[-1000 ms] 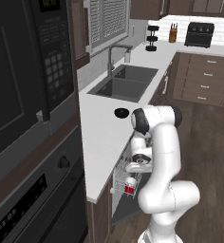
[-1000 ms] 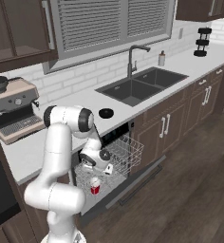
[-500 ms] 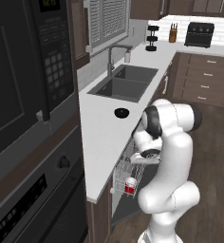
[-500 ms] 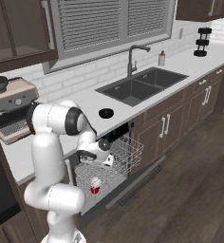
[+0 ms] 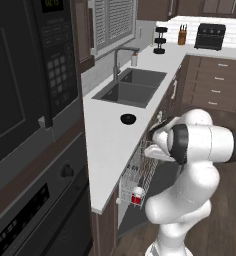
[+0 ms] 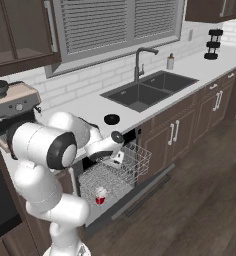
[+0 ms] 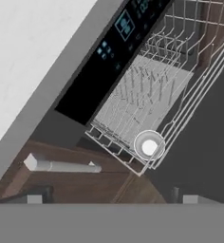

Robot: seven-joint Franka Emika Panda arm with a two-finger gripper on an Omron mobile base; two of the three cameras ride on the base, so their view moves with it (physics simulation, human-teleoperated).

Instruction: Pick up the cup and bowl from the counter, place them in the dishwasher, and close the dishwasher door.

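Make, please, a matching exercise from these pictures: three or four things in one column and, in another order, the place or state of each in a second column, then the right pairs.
Things:
1. cup
2. bowl
3. dishwasher door
4. gripper

Places or states:
A. on the white counter, before the sink
B. folded down, open
C. upright in the pulled-out rack
D. above the rack, holding nothing

Pairs: 1-C, 2-A, 3-B, 4-D

Espresso machine (image 6: 12,102), perhaps; toaster oven (image 5: 211,36).
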